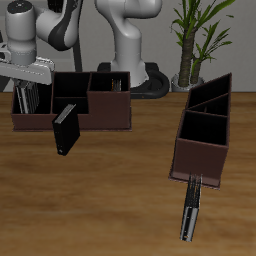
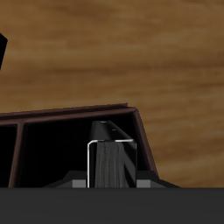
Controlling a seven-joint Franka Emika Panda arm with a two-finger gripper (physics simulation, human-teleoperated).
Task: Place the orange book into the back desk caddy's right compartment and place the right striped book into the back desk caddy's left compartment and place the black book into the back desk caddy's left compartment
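Observation:
My gripper (image 1: 29,90) hangs over the narrower end section of the back desk caddy (image 1: 100,118) and is shut on the right striped book (image 1: 28,102), which stands upright inside that left compartment. In the wrist view the striped book (image 2: 110,162) shows end-on inside the caddy wall (image 2: 144,140), close under the gripper (image 2: 111,181). The orange book (image 1: 108,84) stands in the caddy's squarish end section. The black book (image 1: 64,130) stands upright on the table a little in front of the caddy.
A second brown caddy (image 1: 205,140) with a slanted divider stands across the table. The other striped book (image 1: 190,208) stands upright in front of it near the table's front edge. A potted plant (image 1: 195,40) stands at the back.

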